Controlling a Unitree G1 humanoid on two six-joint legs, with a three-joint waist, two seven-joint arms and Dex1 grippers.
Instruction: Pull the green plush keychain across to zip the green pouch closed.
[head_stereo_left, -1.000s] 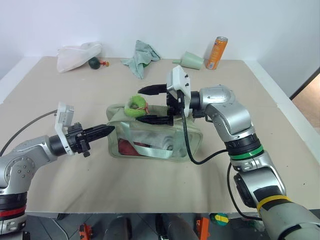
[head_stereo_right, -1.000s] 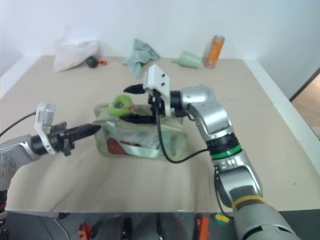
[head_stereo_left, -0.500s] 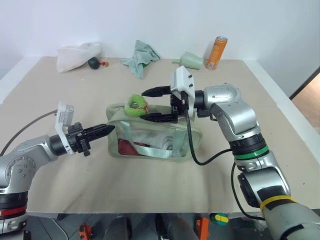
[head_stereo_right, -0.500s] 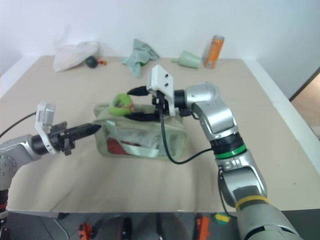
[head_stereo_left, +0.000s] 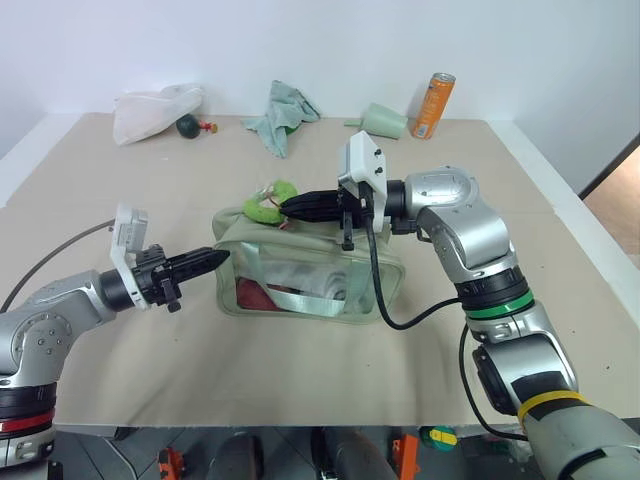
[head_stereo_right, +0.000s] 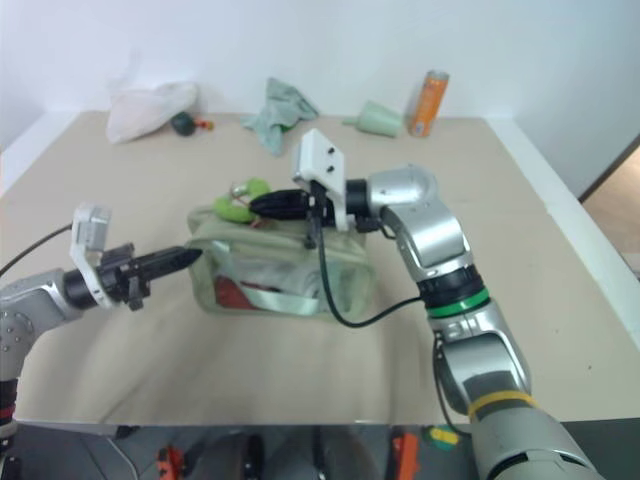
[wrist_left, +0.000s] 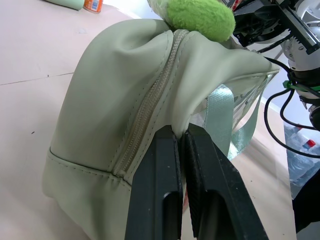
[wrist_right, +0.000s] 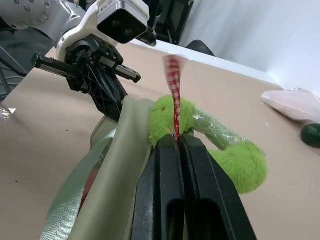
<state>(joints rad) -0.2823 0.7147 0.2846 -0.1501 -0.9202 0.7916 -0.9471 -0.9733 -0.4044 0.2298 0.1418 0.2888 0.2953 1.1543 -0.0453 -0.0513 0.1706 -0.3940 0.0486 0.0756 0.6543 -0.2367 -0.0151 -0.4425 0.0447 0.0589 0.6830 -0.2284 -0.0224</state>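
On top of the pouch (head_stereo_left: 300, 275), at its left end: plush keychain (head_stereo_left: 268, 203) resting by the zipper start, its red-checked ribbon (wrist_right: 174, 97) pinched between the pressed-together fingers of the right gripper (head_stereo_left: 290, 207); left gripper (head_stereo_left: 215, 259) clamped on that end's fabric. Best done by pulling steadily along the zipper line toward the pouch's right end, keeping the left hold firm as an anchor. Counted: one pouch, one keychain, two grippers; behind the pouch, one can (head_stereo_left: 433, 105).
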